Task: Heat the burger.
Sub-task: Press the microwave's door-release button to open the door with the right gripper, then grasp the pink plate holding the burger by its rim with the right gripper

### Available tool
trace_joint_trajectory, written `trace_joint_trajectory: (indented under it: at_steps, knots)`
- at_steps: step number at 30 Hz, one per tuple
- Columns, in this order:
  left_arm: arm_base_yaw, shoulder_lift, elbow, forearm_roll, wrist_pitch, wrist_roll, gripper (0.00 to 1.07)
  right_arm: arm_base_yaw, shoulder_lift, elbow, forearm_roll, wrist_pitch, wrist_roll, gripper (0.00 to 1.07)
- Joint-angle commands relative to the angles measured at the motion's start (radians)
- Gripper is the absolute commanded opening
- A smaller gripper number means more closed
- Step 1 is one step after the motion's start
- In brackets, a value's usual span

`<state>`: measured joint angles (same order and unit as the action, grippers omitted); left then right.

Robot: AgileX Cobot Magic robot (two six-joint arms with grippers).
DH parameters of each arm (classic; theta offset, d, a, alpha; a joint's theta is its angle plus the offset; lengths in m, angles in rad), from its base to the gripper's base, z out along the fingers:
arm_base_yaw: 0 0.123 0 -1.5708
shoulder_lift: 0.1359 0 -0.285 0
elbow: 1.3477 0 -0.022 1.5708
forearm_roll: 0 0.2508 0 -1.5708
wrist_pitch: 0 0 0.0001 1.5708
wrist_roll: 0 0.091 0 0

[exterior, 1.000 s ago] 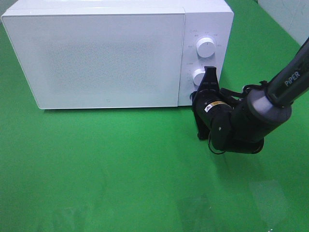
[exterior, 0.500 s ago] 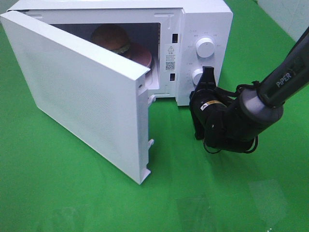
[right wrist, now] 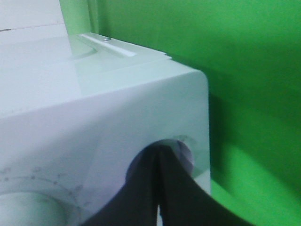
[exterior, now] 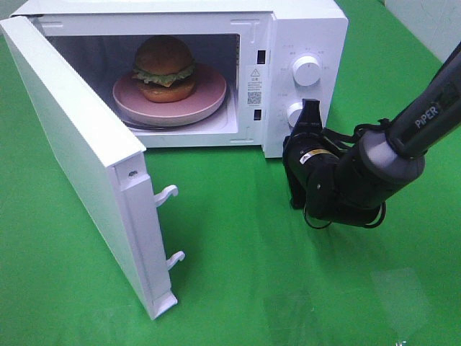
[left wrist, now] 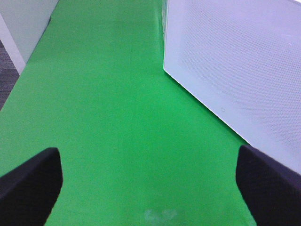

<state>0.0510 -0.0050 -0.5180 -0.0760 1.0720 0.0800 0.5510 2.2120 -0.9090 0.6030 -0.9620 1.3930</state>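
Note:
The burger [exterior: 164, 68] sits on a round pink plate [exterior: 209, 99] inside the white microwave [exterior: 302, 29]. The microwave's door [exterior: 72, 144] stands swung wide to the left. My right gripper [exterior: 311, 108] is shut and empty, with its tips at the lower knob [exterior: 294, 113] on the control panel. In the right wrist view the right gripper [right wrist: 159, 153] points at a round control [right wrist: 181, 146] near the panel's corner. My left gripper [left wrist: 150, 188] is open over bare green cloth, with the door's outer face [left wrist: 235, 61] ahead of it. It does not show in the high view.
An upper knob [exterior: 307, 70] sits above the lower one. The open door's latch hooks [exterior: 167, 193] jut over the green table [exterior: 238, 274]. The right arm [exterior: 374, 169] stretches in from the right edge.
The microwave door went from shut to half open to fully open, uncovering the burger and plate. My right gripper has stayed at the panel.

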Motion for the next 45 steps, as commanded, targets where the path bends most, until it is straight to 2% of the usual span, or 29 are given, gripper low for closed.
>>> trace_joint_trajectory:
  at_steps: [1,16,26,29,42,45]
  knots:
    - [0.003,-0.016,0.001,-0.003,-0.004,-0.001,0.94,-0.035,-0.043,-0.029,-0.088,-0.269,-0.005,0.00]
    - [0.003,-0.016,0.001,-0.003,-0.004,-0.001,0.94,-0.035,-0.163,0.147,-0.155,0.024,-0.004,0.00]
    - [0.003,-0.016,0.001,-0.003,-0.004,-0.001,0.94,-0.035,-0.286,0.259,-0.278,0.248,-0.019,0.00]
    - [0.003,-0.016,0.001,-0.003,-0.004,-0.001,0.94,-0.035,-0.315,0.276,-0.279,0.272,-0.043,0.00]
    - [0.003,-0.016,0.001,-0.003,-0.004,-0.001,0.94,-0.035,-0.513,0.284,-0.279,0.531,-0.420,0.01]
    - [0.003,-0.016,0.001,-0.003,-0.004,-0.001,0.94,-0.035,-0.567,0.283,-0.279,0.608,-0.580,0.02]
